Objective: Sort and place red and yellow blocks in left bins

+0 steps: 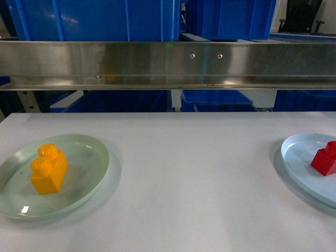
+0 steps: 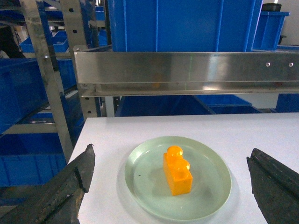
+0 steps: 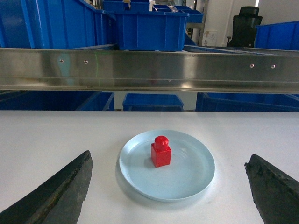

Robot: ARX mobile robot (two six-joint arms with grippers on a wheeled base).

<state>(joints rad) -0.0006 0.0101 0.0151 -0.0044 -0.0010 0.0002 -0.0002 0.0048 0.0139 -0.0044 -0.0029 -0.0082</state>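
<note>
Left pincer [image 2: 170,186]: seen wide open in the left wrist view, with one dark finger [image 2: 65,186] at the lower left of the frame and the other at the lower right; nothing is held.
Right pincer [image 3: 170,189]: likewise spread open in the right wrist view, fingers [image 3: 58,193] at the two lower corners, nothing between them.
Yellow block [image 1: 49,169]: found lying on a pale green plate [image 1: 89,181] at the lower left of the head view, two round studs on top.
Red block [image 3: 161,151]: seen standing upright on a pale blue plate [image 3: 191,175], centre of the right wrist view, one stud on top; at the right edge of the head view.
Worktop [image 1: 194,184]: white; both plates are carried on it, well apart.
Steel rail [image 1: 168,63]: run across the upper part of every view, behind the worktop.
Blue bins [image 1: 100,20]: set above and behind the rail, upper left and upper middle of the head view; more are seen below it.
</note>
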